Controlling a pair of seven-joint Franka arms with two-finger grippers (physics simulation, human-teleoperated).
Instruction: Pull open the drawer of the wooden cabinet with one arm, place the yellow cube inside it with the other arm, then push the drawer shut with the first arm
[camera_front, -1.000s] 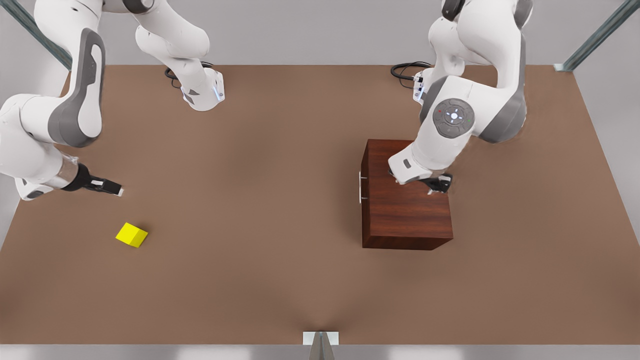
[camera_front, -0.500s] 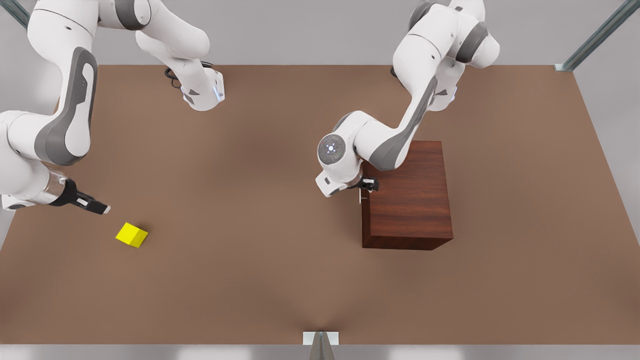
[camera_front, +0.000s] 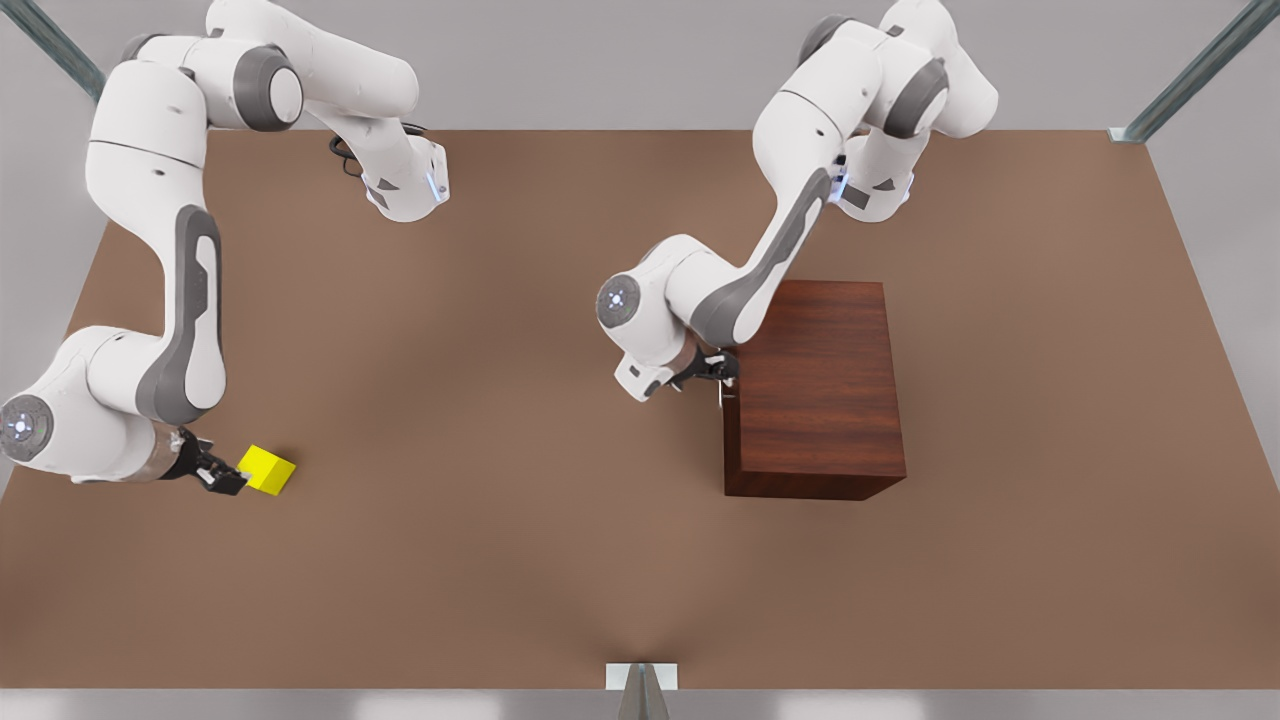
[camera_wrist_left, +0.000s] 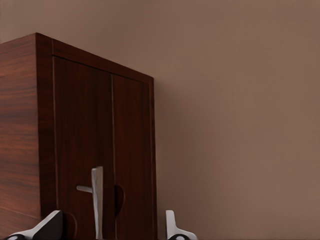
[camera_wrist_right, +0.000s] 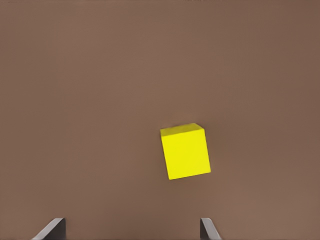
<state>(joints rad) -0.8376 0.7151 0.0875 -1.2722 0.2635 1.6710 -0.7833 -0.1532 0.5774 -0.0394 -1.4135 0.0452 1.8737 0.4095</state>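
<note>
Brown and matte, the table (camera_front: 560, 480) spread flat under both arms, with grey walls and metal frame struts at its corners.

At about 3 o'clock from the table's centre in the front view stood the wooden cabinet (camera_front: 815, 400), a boxy block of dark reddish-brown wood with streaky grain and a plain flat top. Its drawer (camera_wrist_left: 102, 150) sat flush in the cabinet face, closed, its panels set apart by thin seams. The slim silver bar handle (camera_wrist_left: 97, 200) stood off the front on a short post.

The left pincer (camera_front: 718, 372) hovered at the cabinet's front edge, on the 9 o'clock side of the cabinet in the front view. In the left wrist view its fingers (camera_wrist_left: 176, 231) were spread wide, one on each side of the handle, with clear gaps between them and the bar; the pincer was released and gripped nothing.

The yellow cube (camera_front: 266, 469) lay on the table at about 8 o'clock from the centre, well apart from the cabinet, a small, bright, plain block with sharp edges, turned slightly askew. The right pincer (camera_front: 225, 478) was low beside it, at the cube's 9 o'clock side in the front view. In the right wrist view its fingertips (camera_wrist_right: 50, 231) stood far apart, wider than the cube (camera_wrist_right: 185, 151), which lay ahead of them untouched; this pincer was also released and empty.
</note>
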